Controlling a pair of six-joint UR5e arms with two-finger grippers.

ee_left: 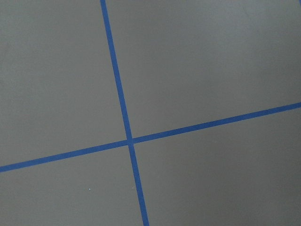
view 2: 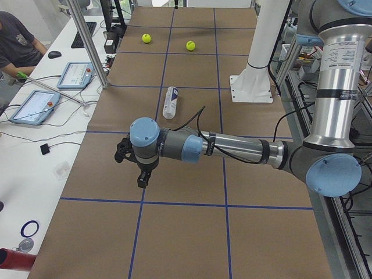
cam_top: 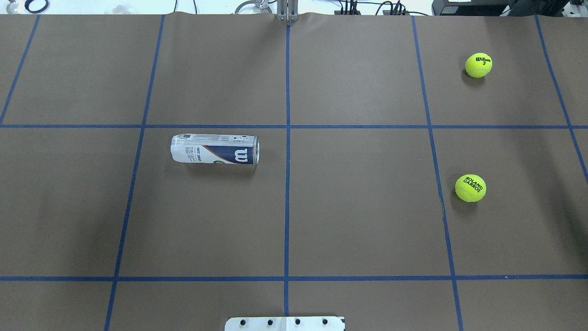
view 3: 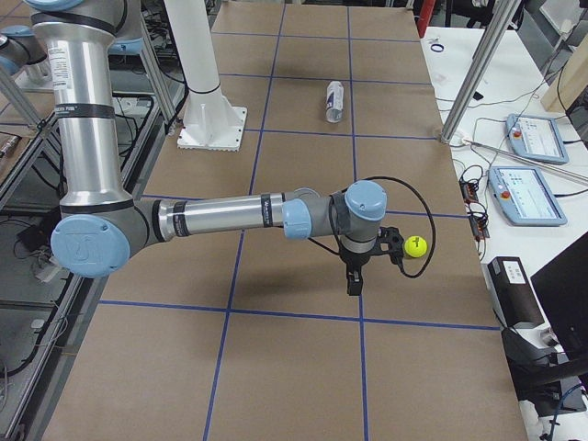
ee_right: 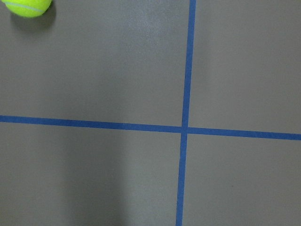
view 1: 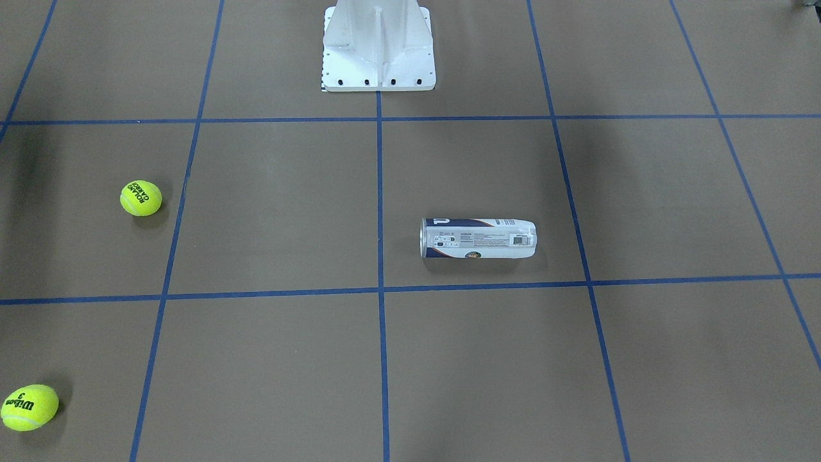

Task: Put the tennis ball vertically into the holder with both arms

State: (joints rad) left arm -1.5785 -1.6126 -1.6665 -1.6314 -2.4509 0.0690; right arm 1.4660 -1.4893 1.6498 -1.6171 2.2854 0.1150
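The holder [cam_top: 215, 149], a clear tube with a navy-and-white "W" label, lies on its side on the brown table, its silver rim toward the centre line; it also shows in the front view [view 1: 478, 239]. Two yellow tennis balls [cam_top: 470, 187] [cam_top: 478, 65] lie far off on the right side. My left gripper [view 2: 141, 181] hangs over the table's left end, well away from the holder. My right gripper [view 3: 354, 283] hangs over the right end, beside one ball [view 3: 415, 245]. Both grippers are wide open. Both look empty.
The white bolted pedestal base [view 1: 378, 48] stands at the robot's edge of the table. Blue tape lines [cam_top: 287, 138] divide the brown surface into squares. Tablets and cables lie on side desks [view 2: 35, 104]; a person sits there. The right wrist view catches a ball [ee_right: 28, 7] at its corner.
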